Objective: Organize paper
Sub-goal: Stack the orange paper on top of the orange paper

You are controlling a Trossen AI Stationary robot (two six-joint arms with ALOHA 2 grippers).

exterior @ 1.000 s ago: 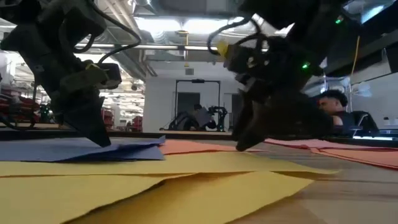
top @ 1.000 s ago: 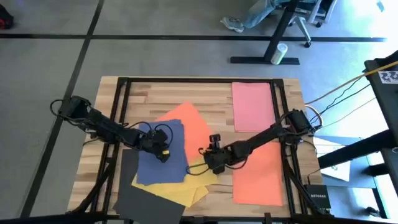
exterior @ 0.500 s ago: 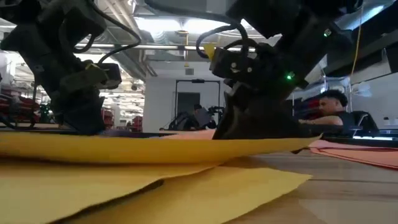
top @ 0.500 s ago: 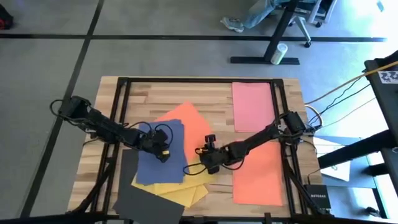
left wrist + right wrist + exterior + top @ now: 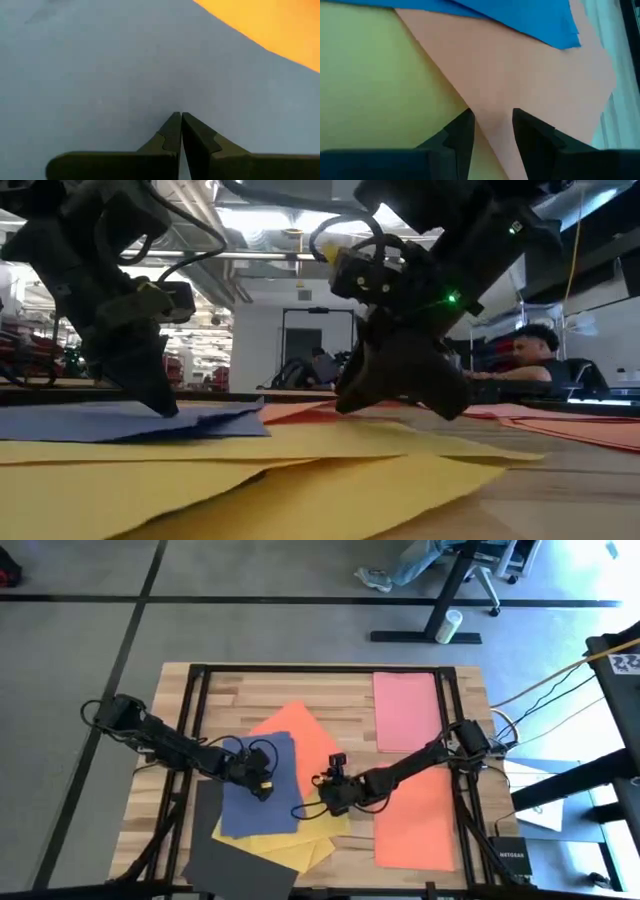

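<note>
Several coloured sheets of paper overlap at the table's middle. A blue sheet [image 5: 258, 795] lies on an orange one [image 5: 305, 735], with a yellow one [image 5: 305, 838] and a dark grey one [image 5: 235, 862] toward the near edge. My left gripper [image 5: 262, 787] is shut, with its tip down on the blue sheet [image 5: 100, 75]. My right gripper [image 5: 328, 802] is open a little and points down where the yellow sheet's edge [image 5: 435, 70] meets the orange sheet [image 5: 520, 75]. A pink sheet [image 5: 407, 710] and a salmon sheet [image 5: 415, 820] lie flat on the right. My left gripper presses its shut fingertips [image 5: 180, 120] on the blue sheet's middle, slanting down from the table's left. The sheet lies flat under them. My right gripper has one fingertip [image 5: 465, 120] over the yellow edge and the other over the orange sheet. I cannot tell whether they touch.
Bare wood [image 5: 250, 690] shows at the table's far left. A black frame [image 5: 200, 670] runs around the tabletop. A computer box [image 5: 515, 860] sits off the right near corner. Beyond the table are a desk leg and a seated person's legs [image 5: 400, 565].
My right gripper has gone a short way toward the table's left edge. A second and a half ago part of the yellow sheet stood raised off the table. Now it lies flat again. My left gripper has stayed on the blue sheet.
</note>
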